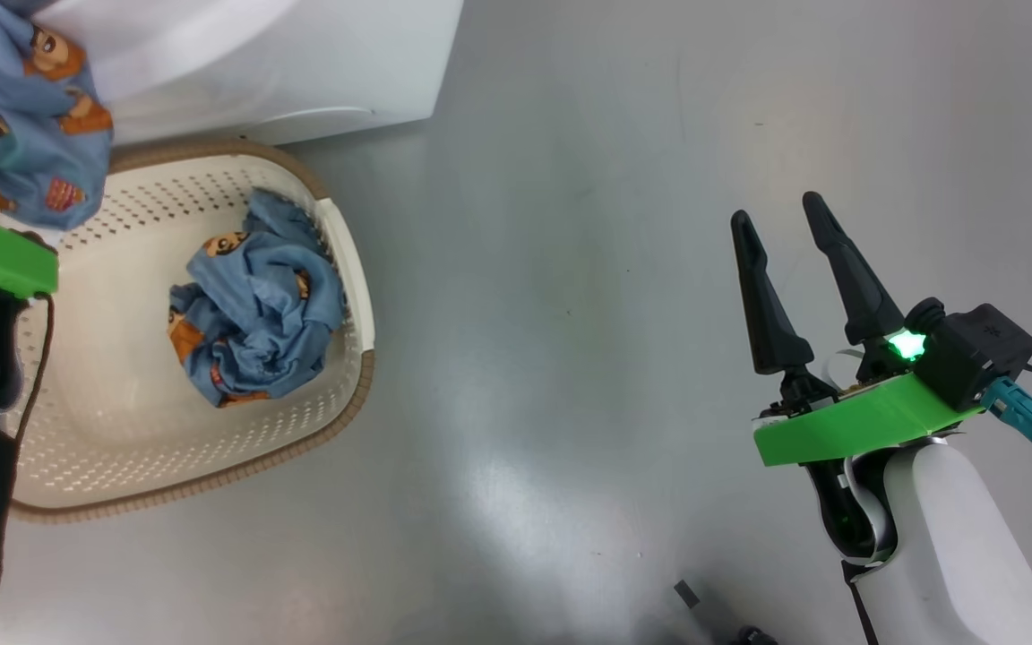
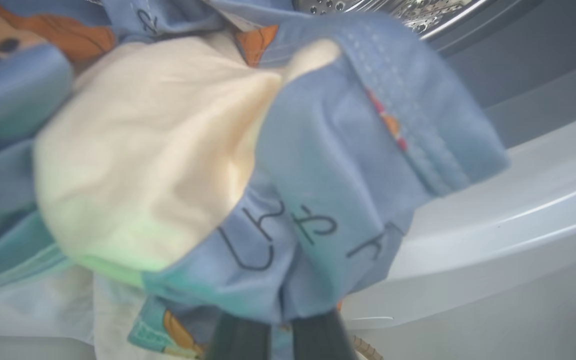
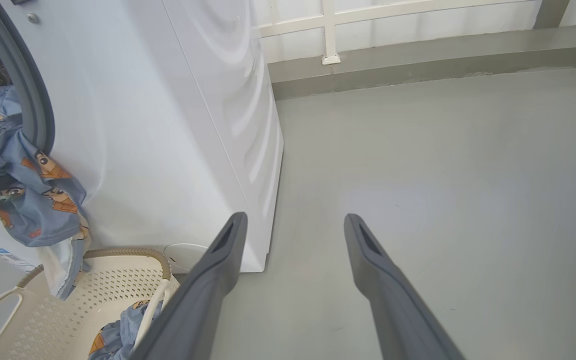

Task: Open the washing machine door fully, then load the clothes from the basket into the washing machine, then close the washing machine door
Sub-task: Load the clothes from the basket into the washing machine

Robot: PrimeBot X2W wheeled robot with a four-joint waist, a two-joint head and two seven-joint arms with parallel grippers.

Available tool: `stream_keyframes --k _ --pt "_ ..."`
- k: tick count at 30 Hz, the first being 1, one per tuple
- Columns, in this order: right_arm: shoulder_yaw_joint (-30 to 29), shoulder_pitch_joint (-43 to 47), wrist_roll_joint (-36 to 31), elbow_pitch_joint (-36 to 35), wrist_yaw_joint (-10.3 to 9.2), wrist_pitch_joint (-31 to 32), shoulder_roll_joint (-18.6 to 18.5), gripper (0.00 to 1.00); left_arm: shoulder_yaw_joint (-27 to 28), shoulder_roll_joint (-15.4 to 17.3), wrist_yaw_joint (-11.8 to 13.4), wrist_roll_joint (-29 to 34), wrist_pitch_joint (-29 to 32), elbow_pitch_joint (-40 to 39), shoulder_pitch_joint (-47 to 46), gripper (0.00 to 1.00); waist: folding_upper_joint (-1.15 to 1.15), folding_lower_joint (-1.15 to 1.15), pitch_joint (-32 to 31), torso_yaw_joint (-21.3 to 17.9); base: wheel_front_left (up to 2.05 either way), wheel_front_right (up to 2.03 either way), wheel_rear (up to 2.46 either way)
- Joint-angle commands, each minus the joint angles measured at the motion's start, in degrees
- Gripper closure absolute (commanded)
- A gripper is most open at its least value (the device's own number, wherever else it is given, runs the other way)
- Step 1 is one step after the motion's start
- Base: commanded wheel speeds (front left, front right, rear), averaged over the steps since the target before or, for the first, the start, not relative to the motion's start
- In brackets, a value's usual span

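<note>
Pinching a clothes bundle (image 2: pixel 328 165), the left gripper (image 2: pixel 280 334) is closed; the right gripper (image 1: pixel 777 211) stands open.

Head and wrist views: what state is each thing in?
Left fingers, shut on hanging bear-print garment.
Right fingers, open, empty.
Basket, upright on the floor.
Crumpled bear-print garment, lying in the basket.
Washing machine, drum mouth uncovered.
</note>
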Motion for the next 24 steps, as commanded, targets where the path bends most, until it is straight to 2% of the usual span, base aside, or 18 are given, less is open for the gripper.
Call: stream_keyframes --k 1,13,18,24 --pt "0.85 0.22 -0.13 -1.49 0.09 -0.27 0.33 0.0 2.76 2.15 -0.09 -0.42 -0.36 -2.15 1.63 1.0 0.0 0.0 -0.24 0.4 0.0 0.0 0.0" --pt "0.08 0.11 -0.04 -1.46 0.09 -0.27 0.33 0.0 14.42 -2.87 -0.09 3.78 -0.36 -15.15 8.43 1.0 0.0 0.0 -1.41 2.41 0.0 0.0 0.0" --pt "-0.19 0.12 -0.03 -1.51 0.09 -0.27 0.33 0.0 17.36 -3.65 -0.09 5.9 -0.36 -20.24 8.67 1.0 0.0 0.0 -1.58 2.83 0.0 0.0 0.0" --pt "-0.41 0.11 0.05 -1.63 0.09 -0.27 0.33 0.0 18.14 -3.21 -0.09 7.23 -0.36 -23.39 6.85 1.0 0.0 0.0 -1.37 3.16 0.0 0.0 0.0"
